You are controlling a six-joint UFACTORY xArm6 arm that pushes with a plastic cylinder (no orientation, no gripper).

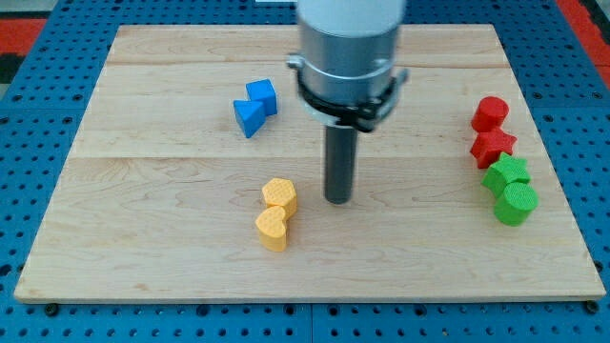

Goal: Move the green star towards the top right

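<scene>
The green star (507, 173) lies near the board's right edge, touching a green round block (516, 203) just below it and a red star (492, 148) just above it. My tip (338, 200) rests on the board near the middle, well to the left of the green star and just right of the yellow blocks. It touches no block.
A red round block (490, 113) sits above the red star. A yellow hexagon (279, 194) and a yellow heart (273, 229) lie left of the tip. Two blue blocks (254, 107) sit at the upper left. The wooden board (172, 257) is ringed by blue pegboard.
</scene>
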